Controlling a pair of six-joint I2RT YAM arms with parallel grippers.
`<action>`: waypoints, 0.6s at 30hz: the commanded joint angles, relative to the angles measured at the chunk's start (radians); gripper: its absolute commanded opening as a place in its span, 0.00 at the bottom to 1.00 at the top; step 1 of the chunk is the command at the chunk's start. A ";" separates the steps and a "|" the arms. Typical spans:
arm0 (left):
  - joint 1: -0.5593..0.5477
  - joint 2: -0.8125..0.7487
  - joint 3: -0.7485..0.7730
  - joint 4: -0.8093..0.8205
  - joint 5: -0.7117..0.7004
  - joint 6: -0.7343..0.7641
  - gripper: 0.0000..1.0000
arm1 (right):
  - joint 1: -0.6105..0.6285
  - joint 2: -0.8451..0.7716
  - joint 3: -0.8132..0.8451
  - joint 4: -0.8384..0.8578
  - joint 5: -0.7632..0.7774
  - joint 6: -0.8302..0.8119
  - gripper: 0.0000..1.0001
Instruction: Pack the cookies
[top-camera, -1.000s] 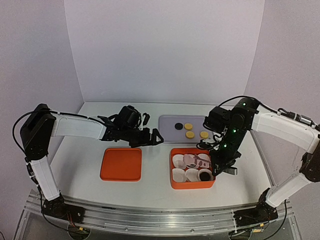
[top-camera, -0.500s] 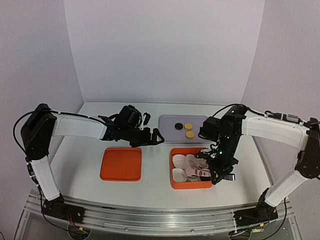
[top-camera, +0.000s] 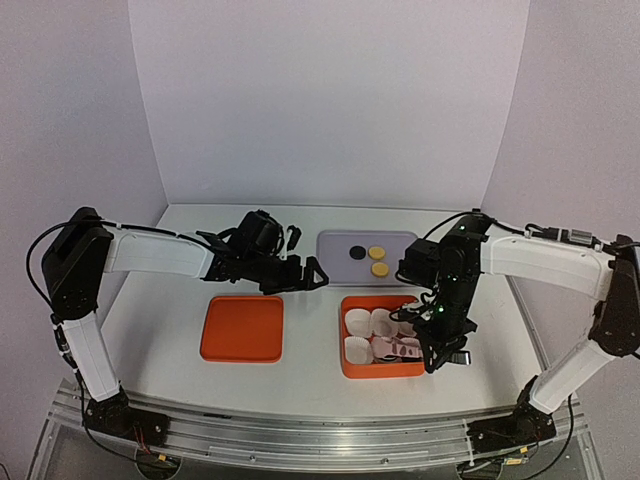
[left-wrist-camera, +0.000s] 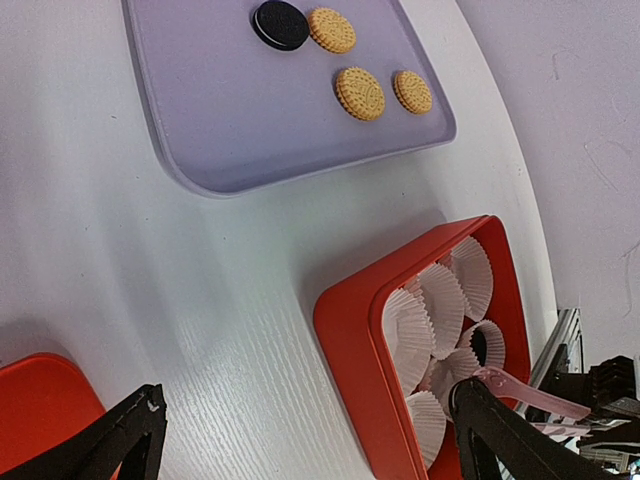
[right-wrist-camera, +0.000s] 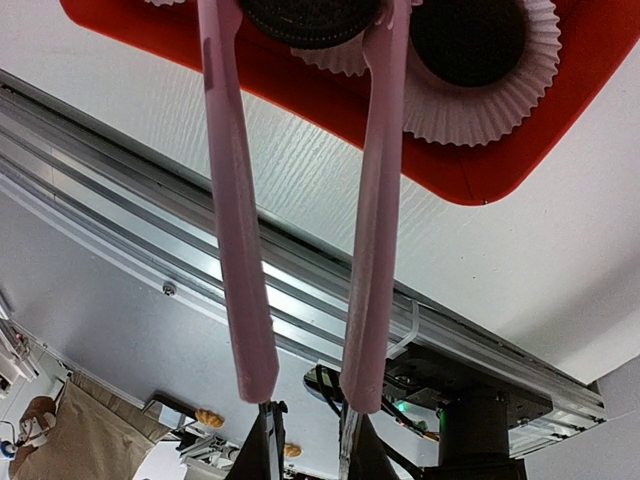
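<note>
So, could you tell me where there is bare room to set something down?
The purple tray is bare left of its cookies; the white table is bare between tray and orange box. The box is crowded with paper cups, and the right gripper holds tongs over it.

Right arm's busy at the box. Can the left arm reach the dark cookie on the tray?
Probably yes: the left gripper hangs open near the tray, nothing covers the dark cookie, though a yellow cookie lies right beside it.
</note>
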 joint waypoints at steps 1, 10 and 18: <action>-0.001 -0.001 0.017 0.034 0.010 0.003 1.00 | 0.004 0.013 0.016 -0.331 0.009 0.011 0.10; -0.001 0.001 0.012 0.044 0.013 -0.005 1.00 | 0.005 0.031 0.037 -0.319 0.027 0.006 0.13; -0.001 -0.003 0.011 0.037 0.007 -0.002 1.00 | 0.004 0.028 0.057 -0.289 0.061 0.011 0.16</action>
